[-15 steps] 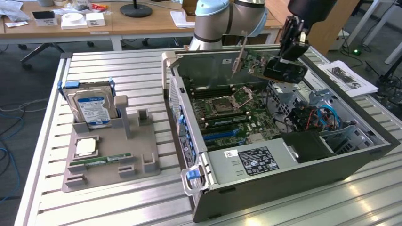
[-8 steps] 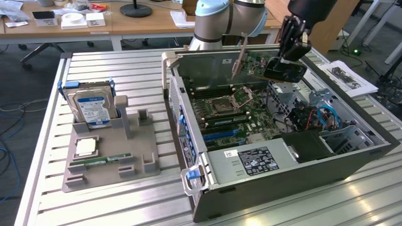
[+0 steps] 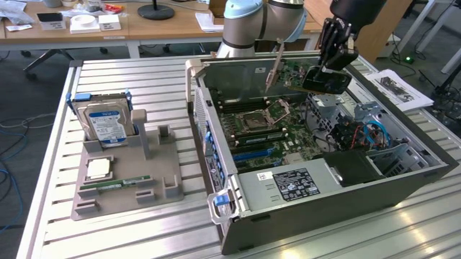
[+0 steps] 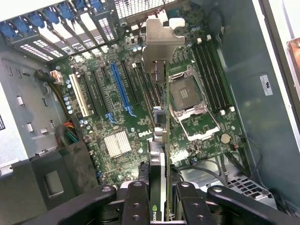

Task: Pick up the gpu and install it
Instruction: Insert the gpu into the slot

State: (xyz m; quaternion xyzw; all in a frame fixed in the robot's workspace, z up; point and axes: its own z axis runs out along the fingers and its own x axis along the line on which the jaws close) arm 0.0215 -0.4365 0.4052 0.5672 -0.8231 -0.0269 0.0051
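Hanging above the open computer case (image 3: pixel 324 208), the gripper (image 3: pixel 329 69) has its jaws clamped on the gpu (image 3: pixel 294 74), which is off every surface, held on edge with its silver bracket (image 3: pixel 273 67) toward the exterior view's left. In the wrist view the gripper (image 4: pixel 159 208) grips the card's black cooler, and the gpu (image 4: pixel 162 136) runs edge-on over the motherboard (image 4: pixel 117 122), its bracket (image 4: pixel 158 40) at the far end, just beside the CPU socket (image 4: pixel 187 93) and near 1 long blue slot (image 4: pixel 120 89). Inside the case lie the motherboard and a labelled power supply (image 3: pixel 288 184). On the exterior view's left, a grey tray (image 3: pixel 126 202) holds 1 upright hard drive (image 3: pixel 108 125), 1 square chip (image 3: pixel 99 168) and 1 green RAM stick (image 3: pixel 119 183).
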